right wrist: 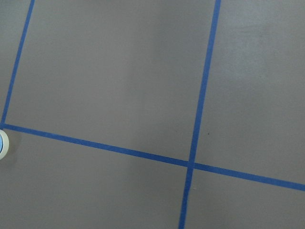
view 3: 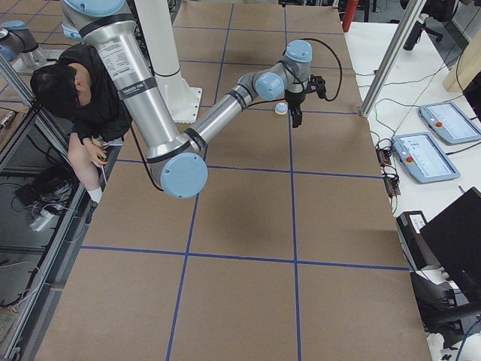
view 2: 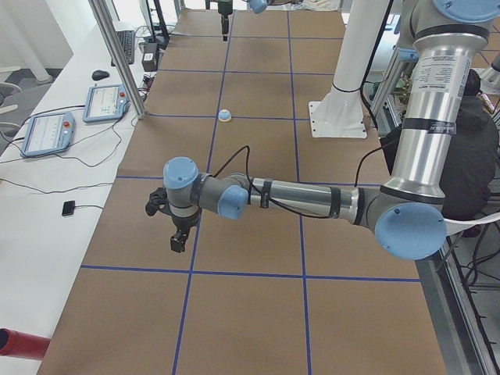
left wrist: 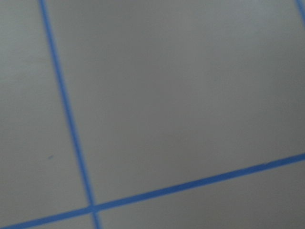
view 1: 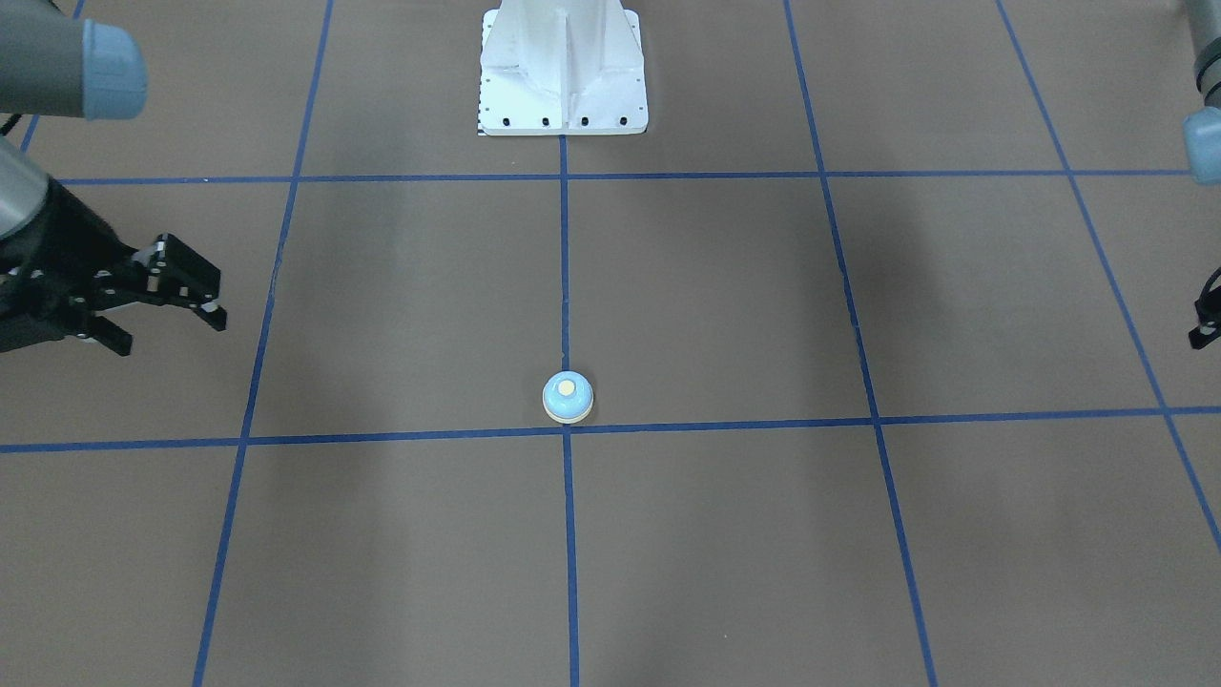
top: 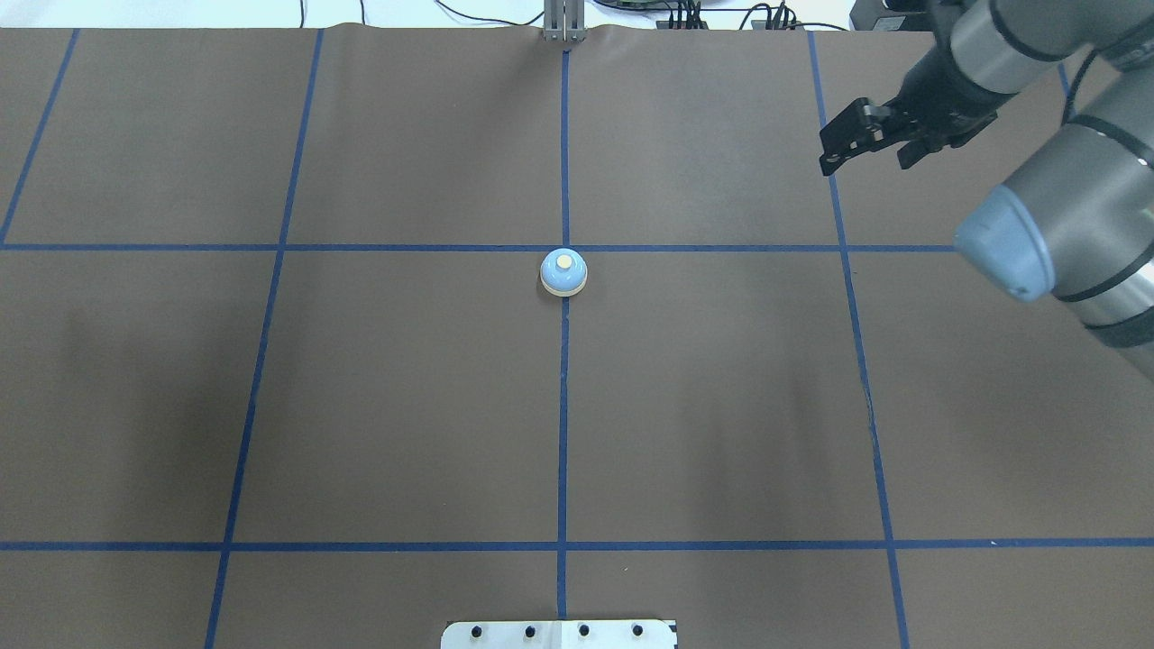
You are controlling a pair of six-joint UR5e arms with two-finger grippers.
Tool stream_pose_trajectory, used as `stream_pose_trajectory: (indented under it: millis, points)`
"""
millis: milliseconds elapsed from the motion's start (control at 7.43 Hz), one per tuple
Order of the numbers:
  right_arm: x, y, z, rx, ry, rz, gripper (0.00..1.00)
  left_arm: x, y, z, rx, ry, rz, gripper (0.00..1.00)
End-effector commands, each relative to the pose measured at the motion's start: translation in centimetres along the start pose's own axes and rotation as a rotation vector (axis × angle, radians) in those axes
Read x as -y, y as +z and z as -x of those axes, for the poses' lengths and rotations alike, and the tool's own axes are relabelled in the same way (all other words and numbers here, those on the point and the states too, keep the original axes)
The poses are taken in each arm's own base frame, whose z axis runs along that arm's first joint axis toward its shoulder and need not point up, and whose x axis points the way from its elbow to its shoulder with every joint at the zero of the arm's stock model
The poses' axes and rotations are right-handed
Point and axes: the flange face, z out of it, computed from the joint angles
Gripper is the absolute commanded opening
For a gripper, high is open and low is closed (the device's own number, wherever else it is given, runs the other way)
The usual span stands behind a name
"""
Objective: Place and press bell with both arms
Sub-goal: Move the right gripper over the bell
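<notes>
Seemingly the bell [top: 563, 272] stands upright at the middle of the bench [top: 406, 406], so pressing looks the step in hand; come straight down on its cream button [top: 563, 261], lightly, lest it skid; the right fingers [top: 865, 149], spread wide, hang near the far right corner; the left fingers [view 2: 178, 233], well out to the left, are spread wide too.

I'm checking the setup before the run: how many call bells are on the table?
1. The bell stands on the table, on its centre blue line, right beside a line crossing. No second one shows in any view.
</notes>
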Motion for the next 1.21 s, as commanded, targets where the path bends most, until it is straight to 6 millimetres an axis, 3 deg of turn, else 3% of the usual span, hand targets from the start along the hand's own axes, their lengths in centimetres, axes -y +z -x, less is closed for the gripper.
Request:
stream_pose_trajectory:
  millis: [0,135,269,404,538,673,807,942,1076]
  points:
    - [-1.4,2.3,8.4,-0.018,0.023,-0.002,1.00,-7.9,-1.2,6.3,0.001,-0.067,0.088,1.00]
    - [-2.8,4.4,13.1,-0.038,0.043,-0.023,0.99,-8.7,-1.3,6.0,-0.003,-0.074,0.093,1.00]
    - [-3.2,6.0,16.4,-0.062,0.043,-0.045,0.99,-8.6,-1.4,5.7,-0.040,-0.129,0.148,1.00]
    - [-3.2,7.4,18.2,-0.065,0.038,-0.029,0.98,-9.0,-2.4,4.6,-0.063,-0.143,0.157,1.00]
    - [-2.6,9.4,21.4,-0.084,0.050,-0.023,0.87,-9.9,-3.2,3.8,-0.059,-0.139,0.148,1.00]
    - [-2.2,11.8,24.3,-0.115,0.062,-0.018,0.62,-10.2,-3.4,3.6,-0.058,-0.135,0.143,1.00]
    - [-1.2,13.8,25.6,-0.113,0.064,-0.016,0.09,-10.2,-3.4,3.6,-0.060,-0.135,0.143,1.00]
    - [-0.7,16.1,26.0,-0.088,0.050,-0.024,0.00,-10.2,-3.4,3.6,-0.059,-0.134,0.142,1.00]
    - [0.3,17.8,27.0,-0.089,0.048,-0.019,0.00,-10.1,-3.5,3.5,-0.059,-0.131,0.139,1.00]
